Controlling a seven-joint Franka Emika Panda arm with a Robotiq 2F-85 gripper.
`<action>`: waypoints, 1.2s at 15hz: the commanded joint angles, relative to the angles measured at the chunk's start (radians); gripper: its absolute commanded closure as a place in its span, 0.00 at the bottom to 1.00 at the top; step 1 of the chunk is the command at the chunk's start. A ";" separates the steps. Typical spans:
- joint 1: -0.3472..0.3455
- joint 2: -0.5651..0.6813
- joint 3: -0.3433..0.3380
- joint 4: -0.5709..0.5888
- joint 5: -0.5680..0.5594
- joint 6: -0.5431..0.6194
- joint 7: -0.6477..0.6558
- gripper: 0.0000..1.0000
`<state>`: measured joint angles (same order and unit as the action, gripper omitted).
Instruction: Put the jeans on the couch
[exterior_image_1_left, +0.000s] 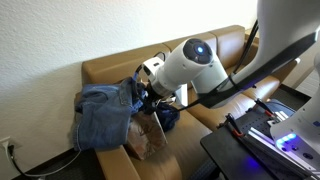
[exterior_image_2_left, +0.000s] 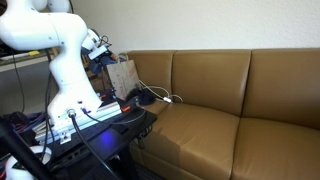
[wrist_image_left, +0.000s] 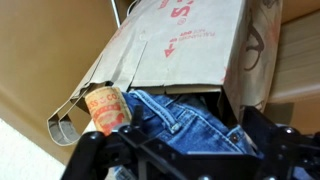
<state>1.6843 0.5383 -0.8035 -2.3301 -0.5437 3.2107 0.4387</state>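
Denim jeans (exterior_image_1_left: 103, 115); smooth leather couch (exterior_image_2_left: 215, 100); paper bag (wrist_image_left: 185, 45).

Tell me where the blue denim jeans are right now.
In an exterior view the blue denim jeans are heaped on the image-left end of the brown leather couch, beside the brown paper bag.

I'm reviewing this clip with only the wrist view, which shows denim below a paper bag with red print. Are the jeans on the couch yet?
Observer: In an exterior view, the jeans lie heaped at one end of the couch.
Operator: Is the rest of the couch free?
Observer: In an exterior view, its other cushions are bare. Cables and the jeans lie near the paper bag.
Operator: And the gripper?
Observer: The gripper hangs right at the jeans' edge. It is open and does not grip them.
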 joint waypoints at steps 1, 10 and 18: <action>0.251 0.247 -0.180 0.007 0.154 0.059 -0.067 0.00; 0.539 0.177 -0.326 -0.207 0.632 0.099 -0.192 0.00; 0.533 -0.239 -0.470 -0.302 0.339 0.262 -0.182 0.00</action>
<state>2.2072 0.4956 -1.1871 -2.6180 -0.0818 3.4725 0.2761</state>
